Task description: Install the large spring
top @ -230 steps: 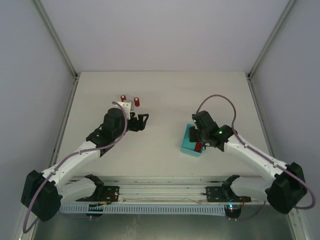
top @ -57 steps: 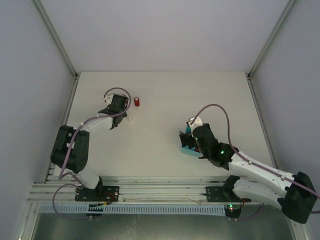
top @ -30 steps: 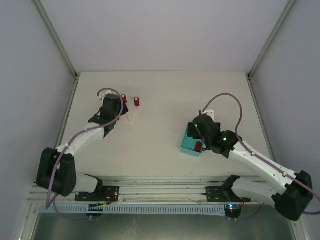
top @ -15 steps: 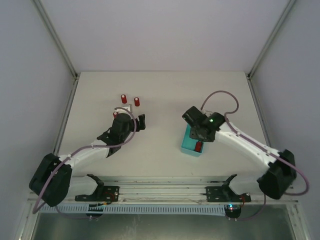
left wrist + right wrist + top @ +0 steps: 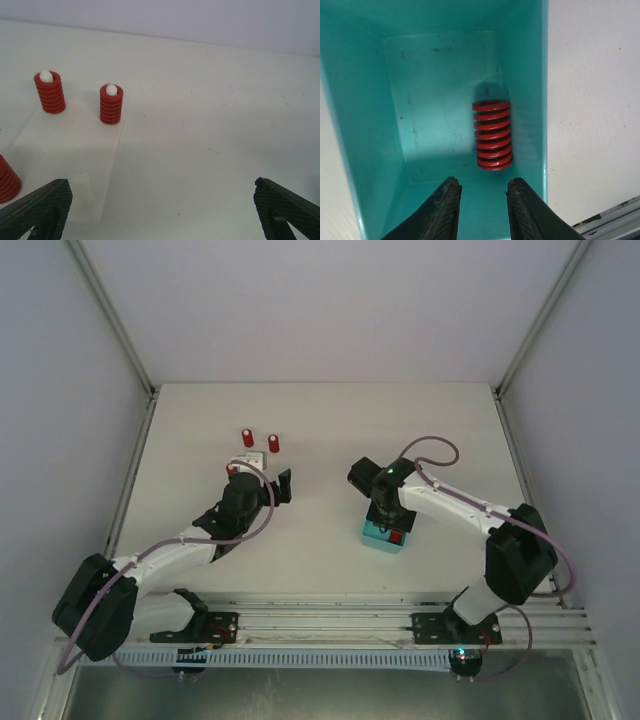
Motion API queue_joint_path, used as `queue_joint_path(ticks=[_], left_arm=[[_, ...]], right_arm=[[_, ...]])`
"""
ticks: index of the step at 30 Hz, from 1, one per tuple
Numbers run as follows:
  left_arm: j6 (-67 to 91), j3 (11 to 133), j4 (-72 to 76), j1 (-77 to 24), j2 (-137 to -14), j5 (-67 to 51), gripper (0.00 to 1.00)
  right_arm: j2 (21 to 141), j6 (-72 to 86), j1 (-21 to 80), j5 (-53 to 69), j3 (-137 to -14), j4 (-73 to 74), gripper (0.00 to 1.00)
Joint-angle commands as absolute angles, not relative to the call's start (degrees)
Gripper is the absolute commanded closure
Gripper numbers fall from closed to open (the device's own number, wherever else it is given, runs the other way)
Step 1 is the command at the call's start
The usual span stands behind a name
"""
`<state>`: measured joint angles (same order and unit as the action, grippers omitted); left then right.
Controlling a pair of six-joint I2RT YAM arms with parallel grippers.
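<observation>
Change since half a second before: we logged the right arm folded nearer its base, its wrist now above the teal bin [image 5: 365,125]; the left arm had hardly shifted.

Right gripper [image 5: 482,202]: we found the fingers parted by a narrow gap, holding nothing and touching nothing, hanging over the near end of the bin.

Large spring [image 5: 492,134]: red, lying on its side on the bin floor, close by one long wall and just beyond the fingertips.

Left gripper [image 5: 160,210]: we recorded it spread wide and empty, well above the table [image 5: 225,115].

White base plate [image 5: 70,145]: just ahead of the left finger. We counted two red springs seated on pegs, [image 5: 50,92] and [image 5: 111,104], a third red spring [image 5: 7,180] at the frame edge, and one bare peg [image 5: 85,189].
</observation>
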<state>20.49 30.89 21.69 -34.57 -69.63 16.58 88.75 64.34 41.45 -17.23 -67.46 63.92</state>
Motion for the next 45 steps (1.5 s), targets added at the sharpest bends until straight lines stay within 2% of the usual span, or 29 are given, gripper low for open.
queue_joint_path(ticks=[1, 15, 20, 25, 31, 45], left_arm=[[19.1, 29.6, 23.26, -35.13, -66.9, 18.87, 0.01], [18.26, 32.27, 19.82, -35.5, -70.25, 23.22, 0.01], [18.04, 32.37, 19.42, -35.43, -70.4, 24.42, 0.01], [17.91, 32.43, 19.35, -35.44, -70.49, 24.94, 0.01], [17.92, 32.35, 19.42, -35.43, -70.49, 25.54, 0.01], [18.75, 31.91, 19.61, -35.47, -70.15, 28.09, 0.01]], right_arm=[[91.97, 68.77, 41.18, -16.69, -65.95, 64.42, 0.67], [96.16, 67.62, 37.79, -10.14, -56.44, 49.18, 0.59], [98.04, 65.89, 37.18, -8.69, -54.93, 43.41, 0.59], [98.08, 63.86, 37.09, -11.09, -54.69, 42.19, 0.67], [92.74, 60.08, 37.09, -14.16, -52.34, 39.49, 0.8], [85.22, 51.21, 37.15, -15.28, -50.48, 37.76, 0.88]])
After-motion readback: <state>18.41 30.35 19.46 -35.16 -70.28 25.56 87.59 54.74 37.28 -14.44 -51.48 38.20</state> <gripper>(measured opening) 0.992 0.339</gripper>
